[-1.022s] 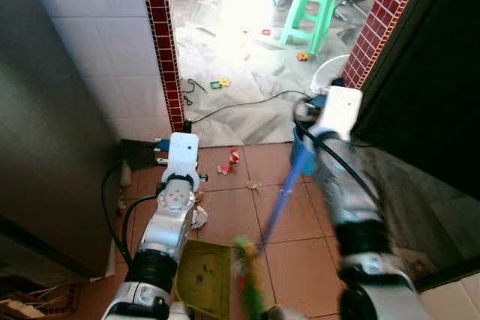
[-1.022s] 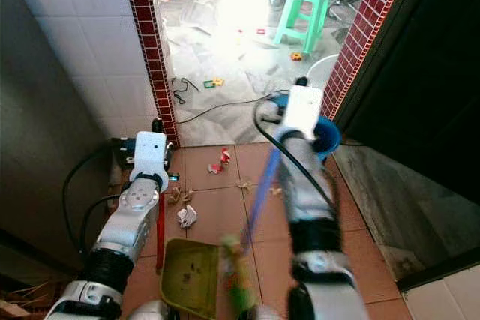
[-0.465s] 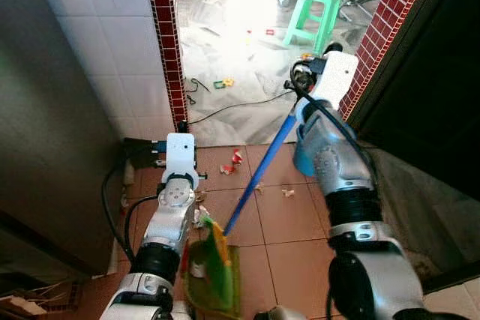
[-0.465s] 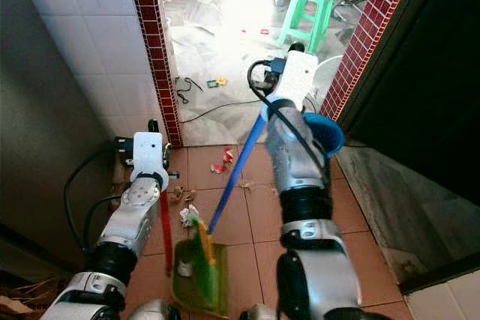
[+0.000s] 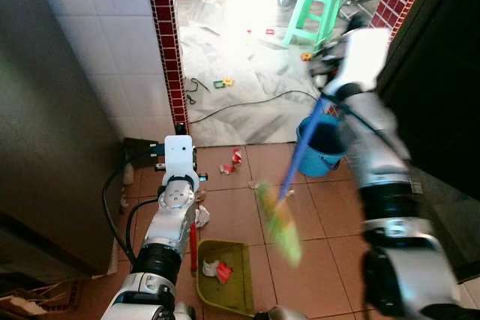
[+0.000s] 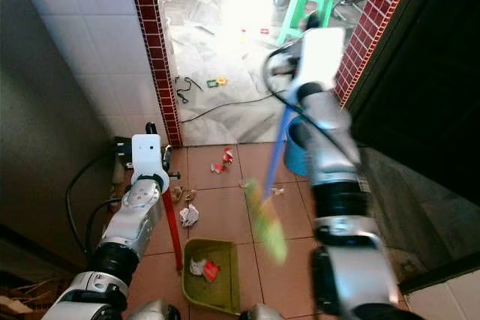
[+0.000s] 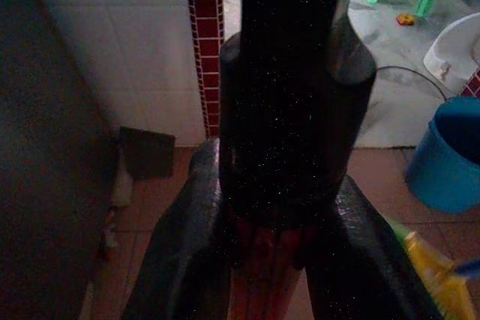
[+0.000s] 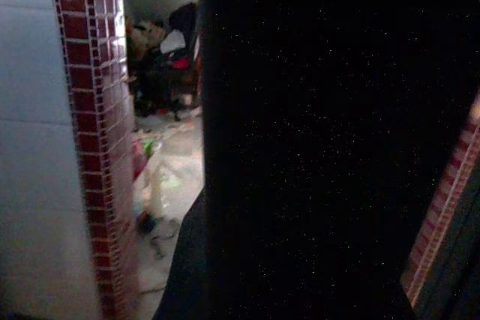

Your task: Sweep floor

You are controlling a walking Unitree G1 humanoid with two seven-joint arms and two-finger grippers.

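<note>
Broom (image 5: 281, 219) swings right off dustpan (image 5: 225, 275) | left gripper (image 7: 262, 260) pinches red handle | right gripper (image 5: 330, 91) jaws: cannot tell | risk: backswing scatters scraps (image 5: 231, 161)

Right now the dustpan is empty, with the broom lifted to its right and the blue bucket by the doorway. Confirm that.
Not quite: the dustpan is not empty. The left eye view shows white and red scraps lying in it. The rest holds: the broom is lifted to its right and the blue bucket stands by the doorway.
</note>
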